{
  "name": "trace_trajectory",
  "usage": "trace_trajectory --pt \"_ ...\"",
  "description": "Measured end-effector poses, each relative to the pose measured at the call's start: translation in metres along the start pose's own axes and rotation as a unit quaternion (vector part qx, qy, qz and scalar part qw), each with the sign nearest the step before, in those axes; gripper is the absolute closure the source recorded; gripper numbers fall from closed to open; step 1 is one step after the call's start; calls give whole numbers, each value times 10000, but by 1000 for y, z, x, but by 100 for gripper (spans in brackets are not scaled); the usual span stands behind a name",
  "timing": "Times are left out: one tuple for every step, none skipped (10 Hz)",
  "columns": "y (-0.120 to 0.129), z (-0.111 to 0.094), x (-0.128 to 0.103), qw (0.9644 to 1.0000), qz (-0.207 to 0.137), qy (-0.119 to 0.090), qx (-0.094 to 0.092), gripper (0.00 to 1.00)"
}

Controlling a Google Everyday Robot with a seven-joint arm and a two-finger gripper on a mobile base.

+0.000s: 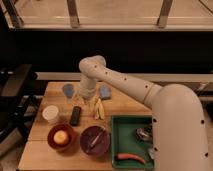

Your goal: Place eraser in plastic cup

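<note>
Our gripper (89, 99) hangs spread and empty by the cup (68, 90). The eraser (75, 115) looks light and stiff; we should pinch its long sides.

Eraser (75, 115): flat black rectangular bar, lying flat on table (125, 104), left-centre, long axis running near-to-far with slight tilt. Free, nothing touching it.
Plastic cup (68, 90): small blue-grey translucent tumbler, upright, far-left part of table. Contents cannot tell.
Eraser lies nearer than cup, slightly right, clearly apart.
Gripper (89, 97) hangs just right of cup.
</note>
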Motion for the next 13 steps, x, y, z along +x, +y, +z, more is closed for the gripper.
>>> trace_trajectory --pt "4 -1 1 10000 21 -2 -31 26" --pt "3 0 0 10000 11 -5 -30 26" --pt "3 0 0 10000 0 -6 -26 26" --pt "5 3 -1 10000 -22 19 -29 26" --pt "6 10 -7 9999 -88 69 -16 26" --pt "2 15 -11 9998 -169 115 -22 26" --pt "-11 25 -16 9994 -299 172 -33 26" --pt "-25 36 -16 9990 -390 210 -49 26" --pt "-38 46 -14 9985 -499 235 -68 26" --pt "-50 57 -11 9978 -609 242 -108 26" --pt "-61 66 -4 9971 -700 245 -159 26" --pt "-69 75 1 9964 -784 242 -229 26" --pt "-77 85 7 9956 -854 237 -314 26"
